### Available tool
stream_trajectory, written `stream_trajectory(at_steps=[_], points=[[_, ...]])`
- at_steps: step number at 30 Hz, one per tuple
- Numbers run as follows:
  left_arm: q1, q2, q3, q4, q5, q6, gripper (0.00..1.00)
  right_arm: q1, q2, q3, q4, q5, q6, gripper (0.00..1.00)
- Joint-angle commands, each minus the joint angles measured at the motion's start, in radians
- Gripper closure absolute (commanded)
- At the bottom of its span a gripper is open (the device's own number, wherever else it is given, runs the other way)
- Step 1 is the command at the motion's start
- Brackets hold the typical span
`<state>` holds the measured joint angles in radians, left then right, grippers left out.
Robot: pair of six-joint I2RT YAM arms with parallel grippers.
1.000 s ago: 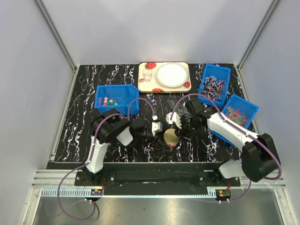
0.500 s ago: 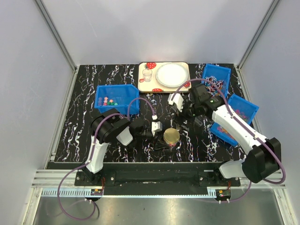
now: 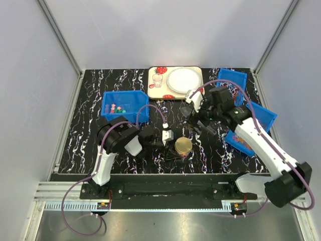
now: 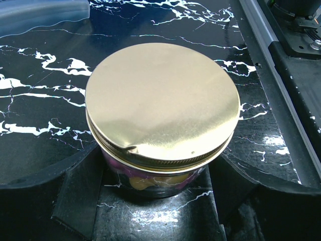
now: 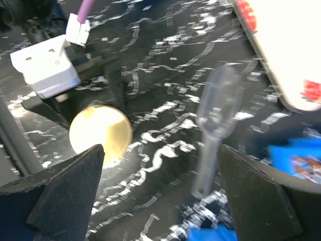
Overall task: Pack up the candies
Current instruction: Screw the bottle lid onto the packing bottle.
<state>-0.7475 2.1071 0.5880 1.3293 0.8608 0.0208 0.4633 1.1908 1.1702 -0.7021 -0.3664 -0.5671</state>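
Left claw (image 4: 160, 197) clasping gold-lidded jar (image 4: 160, 100), right claw (image 5: 160, 196) released — black marbled table (image 3: 85, 131), grey walls (image 3: 165, 30)

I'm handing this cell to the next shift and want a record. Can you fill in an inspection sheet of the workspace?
Surface: black white-veined table.
Job's things: candies in the left blue bin; jar with gold lid on, coloured sweets showing through its wall.
Clutter: clear scoop lying on the table; tray holding a plate and a cup; two right bins of other sweets.
Grippers: left tool closed on the jar; right tool open, empty.
Cables: purple cables looped along both arms.
Surroundings: plain walls, metal frame posts.
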Motion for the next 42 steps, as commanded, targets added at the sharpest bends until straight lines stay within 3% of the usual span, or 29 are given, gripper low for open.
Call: stream_trajectory(at_steps=[1,12,42], points=[[0.008,0.002,0.012,0.337,-0.025,-0.005,0.29,-0.003,0.111,-0.026,0.052,-0.133,0.053,0.01],[0.008,-0.002,0.012,0.337,-0.023,-0.005,0.29,0.001,0.415,0.121,-0.010,-0.318,0.084,0.19],[0.016,-0.007,0.015,0.337,-0.022,-0.018,0.29,0.064,0.517,0.020,-0.019,-0.278,0.027,0.51]])
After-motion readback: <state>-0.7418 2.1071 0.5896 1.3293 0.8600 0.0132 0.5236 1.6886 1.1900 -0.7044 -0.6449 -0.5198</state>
